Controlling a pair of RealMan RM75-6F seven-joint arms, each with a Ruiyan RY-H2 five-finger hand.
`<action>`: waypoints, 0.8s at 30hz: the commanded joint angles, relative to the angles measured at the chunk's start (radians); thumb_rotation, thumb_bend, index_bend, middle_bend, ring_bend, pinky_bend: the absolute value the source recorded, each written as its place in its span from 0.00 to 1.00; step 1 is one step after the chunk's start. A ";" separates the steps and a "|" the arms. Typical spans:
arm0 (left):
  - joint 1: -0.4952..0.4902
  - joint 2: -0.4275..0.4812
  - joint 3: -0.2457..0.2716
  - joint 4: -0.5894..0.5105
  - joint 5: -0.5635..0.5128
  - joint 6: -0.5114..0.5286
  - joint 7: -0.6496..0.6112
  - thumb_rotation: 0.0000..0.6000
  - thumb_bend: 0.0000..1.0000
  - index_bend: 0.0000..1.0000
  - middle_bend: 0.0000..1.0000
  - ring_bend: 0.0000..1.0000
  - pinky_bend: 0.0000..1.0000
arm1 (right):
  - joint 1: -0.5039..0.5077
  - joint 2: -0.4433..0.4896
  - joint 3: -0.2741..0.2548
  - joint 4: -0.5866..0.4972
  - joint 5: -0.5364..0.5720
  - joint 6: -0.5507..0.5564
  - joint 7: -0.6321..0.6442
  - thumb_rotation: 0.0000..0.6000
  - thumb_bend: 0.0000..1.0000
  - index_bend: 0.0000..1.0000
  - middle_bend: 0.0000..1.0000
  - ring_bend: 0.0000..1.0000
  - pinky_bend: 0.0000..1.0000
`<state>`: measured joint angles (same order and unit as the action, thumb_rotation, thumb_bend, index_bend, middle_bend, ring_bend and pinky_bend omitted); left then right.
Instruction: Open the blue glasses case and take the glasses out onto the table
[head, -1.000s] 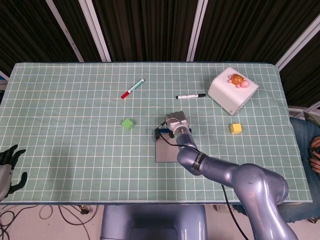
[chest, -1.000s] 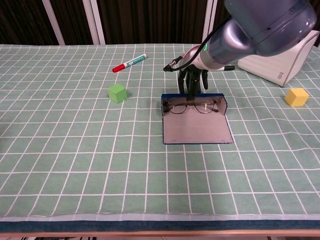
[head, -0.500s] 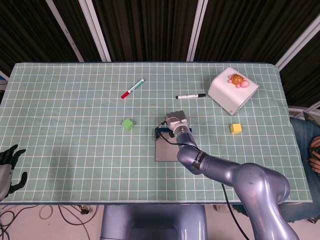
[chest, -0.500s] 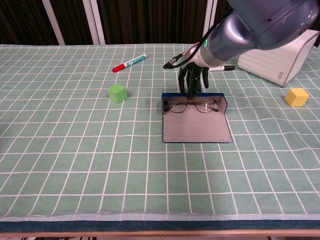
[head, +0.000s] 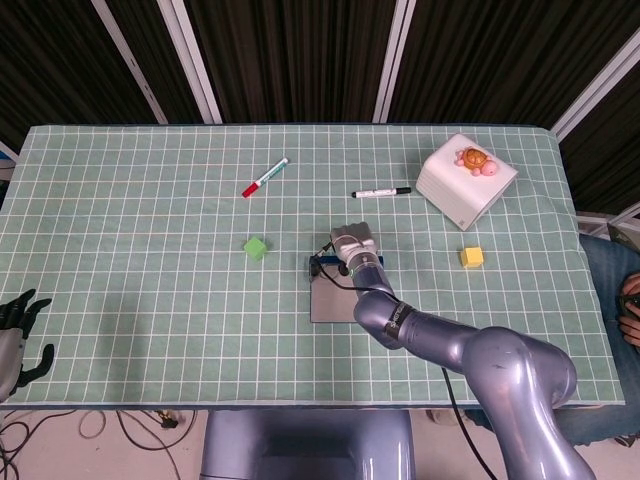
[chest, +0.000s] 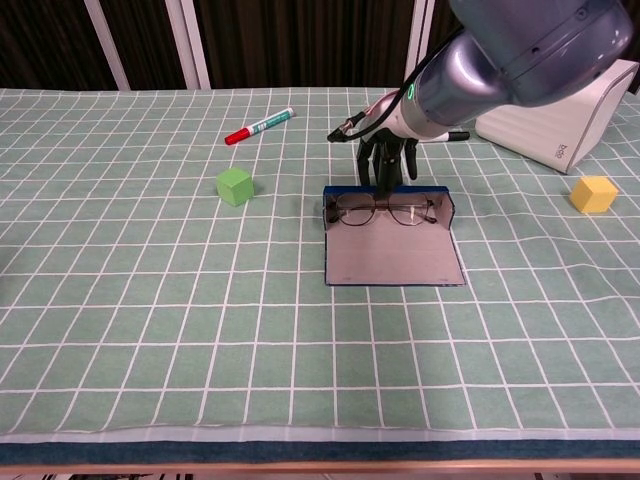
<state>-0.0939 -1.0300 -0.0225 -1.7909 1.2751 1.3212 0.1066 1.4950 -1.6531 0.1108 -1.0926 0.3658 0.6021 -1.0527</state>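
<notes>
The blue glasses case (chest: 393, 255) lies open in the middle of the table, its grey flap spread flat toward the near edge. The glasses (chest: 387, 211) stand inside it against the far wall. My right hand (chest: 388, 162) hangs over the case's far edge with its dark fingers (chest: 382, 172) pointing down and slightly apart, the tips just above the glasses' bridge. Nothing shows in its grip. In the head view the right hand (head: 350, 243) and wrist cover the far part of the case (head: 335, 300). My left hand (head: 18, 335) sits off the table's near left corner, fingers spread.
A green cube (chest: 235, 186) sits left of the case and a red marker (chest: 259, 126) lies further back. A black marker (head: 381, 192) lies behind the right hand. A yellow cube (chest: 594, 193) and a white box (head: 465, 180) with a turtle toy stand at the right.
The right hand's fingertips are still just above the glasses' bridge. The case, the glasses and the left hand have not moved.
</notes>
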 joint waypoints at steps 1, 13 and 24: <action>0.000 0.000 0.000 0.000 -0.001 0.000 0.001 1.00 0.47 0.13 0.00 0.00 0.03 | -0.001 -0.002 0.000 0.003 -0.001 -0.002 0.002 1.00 0.45 0.38 0.37 0.36 0.33; -0.001 0.000 -0.001 0.000 -0.004 0.000 0.003 1.00 0.47 0.13 0.00 0.00 0.03 | -0.003 -0.003 -0.003 0.009 -0.005 -0.008 0.007 1.00 0.47 0.40 0.40 0.37 0.33; -0.001 -0.001 -0.001 -0.001 -0.007 -0.001 0.002 1.00 0.47 0.13 0.00 0.00 0.03 | -0.007 -0.003 -0.006 0.013 -0.015 -0.013 0.018 1.00 0.49 0.42 0.44 0.37 0.33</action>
<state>-0.0951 -1.0308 -0.0231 -1.7918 1.2687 1.3207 0.1093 1.4887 -1.6558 0.1047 -1.0805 0.3518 0.5893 -1.0358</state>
